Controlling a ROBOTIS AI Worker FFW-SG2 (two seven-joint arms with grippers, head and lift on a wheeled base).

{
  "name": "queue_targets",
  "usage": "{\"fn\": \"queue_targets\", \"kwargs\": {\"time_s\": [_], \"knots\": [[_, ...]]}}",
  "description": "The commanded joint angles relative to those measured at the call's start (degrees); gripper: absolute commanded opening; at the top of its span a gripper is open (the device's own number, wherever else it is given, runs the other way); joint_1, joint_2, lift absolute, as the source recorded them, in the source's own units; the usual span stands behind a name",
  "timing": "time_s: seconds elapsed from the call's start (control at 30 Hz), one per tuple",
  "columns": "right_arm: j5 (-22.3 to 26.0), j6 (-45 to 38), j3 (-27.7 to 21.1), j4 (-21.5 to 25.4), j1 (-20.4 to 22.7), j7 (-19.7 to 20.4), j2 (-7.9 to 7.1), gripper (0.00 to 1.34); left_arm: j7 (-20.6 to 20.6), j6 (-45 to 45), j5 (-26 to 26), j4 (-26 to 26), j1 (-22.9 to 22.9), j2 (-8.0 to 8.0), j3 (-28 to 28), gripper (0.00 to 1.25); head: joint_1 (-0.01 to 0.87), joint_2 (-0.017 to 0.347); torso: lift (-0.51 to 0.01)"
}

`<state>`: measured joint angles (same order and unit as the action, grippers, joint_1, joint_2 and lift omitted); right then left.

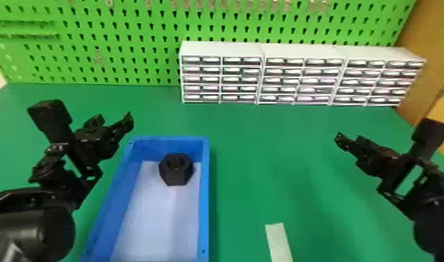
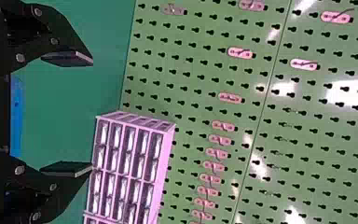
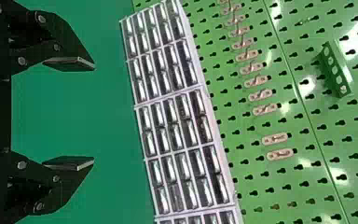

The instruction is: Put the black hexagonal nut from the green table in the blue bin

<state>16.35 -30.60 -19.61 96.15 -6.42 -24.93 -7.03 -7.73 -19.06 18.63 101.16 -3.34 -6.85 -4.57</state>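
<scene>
Hexagonal nut [image 1: 176,172], matte, in blue bin [image 1: 204,195]

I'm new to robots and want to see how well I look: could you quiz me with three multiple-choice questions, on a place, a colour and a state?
1. Where is the black nut?
A) In a drawer
B) In the blue bin
C) On the floor

2. What colour is the pegboard?
A) Green
B) Red
C) Black

3. How is the left gripper?
A) Shut on the nut
B) Shut and empty
C) Open and empty

Answers:
1. B: it rests on the bin's pale bottom, within its walls.
2. A: green surrounds its rows of holes.
3. C: its two fingers stand apart, nothing between them.
</scene>
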Motion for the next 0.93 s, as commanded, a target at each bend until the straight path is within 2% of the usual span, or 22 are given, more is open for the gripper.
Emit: {"fn": "queue_targets", "kwargs": {"time_s": [0.0, 0.9], "knots": [[0.0, 0.1, -0.1, 0.0, 0.0, 0.0, 0.08, 0.8, 0.0, 0.1, 0.0, 0.0, 0.0, 0.0, 0.0, 0.79, 0.691, 0.009, -0.097], [-0.2, 0.8, -0.3, 0.1, 0.1, 0.1, 0.79, 0.8, 0.0, 0.0, 0.1, 0.0, 0.1, 0.09, 0.0, 0.79, 0.691, 0.009, -0.097]]}}
